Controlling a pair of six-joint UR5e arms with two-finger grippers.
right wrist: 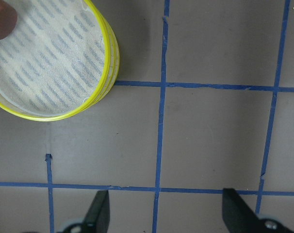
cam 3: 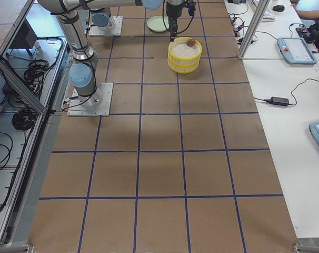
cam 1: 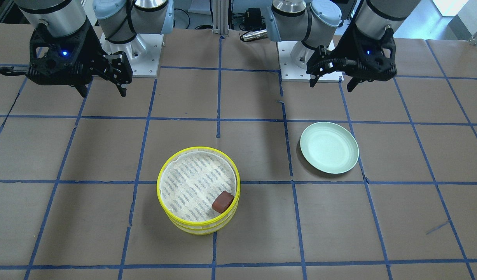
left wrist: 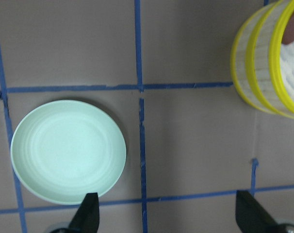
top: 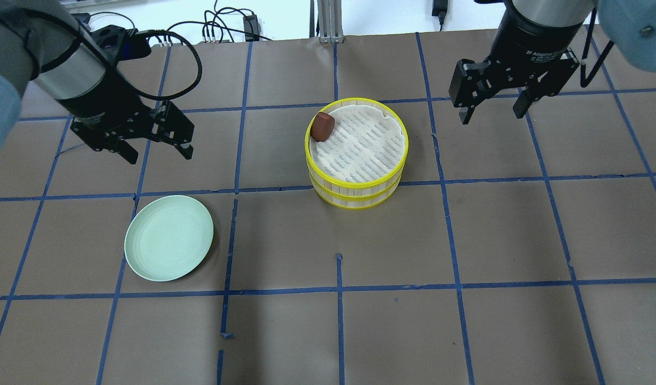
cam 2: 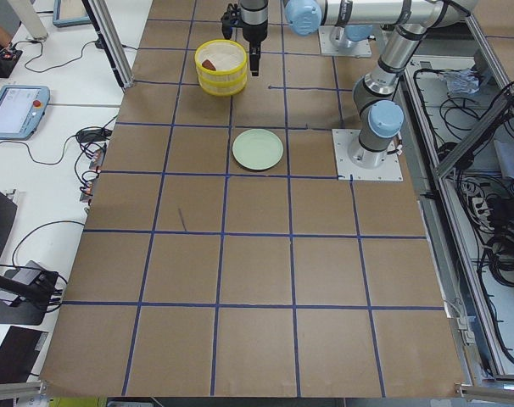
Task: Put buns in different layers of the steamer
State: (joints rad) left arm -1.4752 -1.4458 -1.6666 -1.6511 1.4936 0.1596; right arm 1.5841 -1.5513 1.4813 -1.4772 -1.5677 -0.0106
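Two yellow-rimmed steamer layers stand stacked mid-table, the upper layer on the lower layer. A reddish-brown bun lies on the upper layer's striped liner, against the rim; it also shows in the front view. The white bun is hidden. My left gripper is open and empty, raised near the pale green plate. My right gripper is open and empty, raised to the stack's right. In the wrist views the left fingers and the right fingers hold nothing.
The pale green plate is empty, left of the stack in the overhead view. Brown paper with blue tape lines covers the table. The arm bases stand at the table's robot side.
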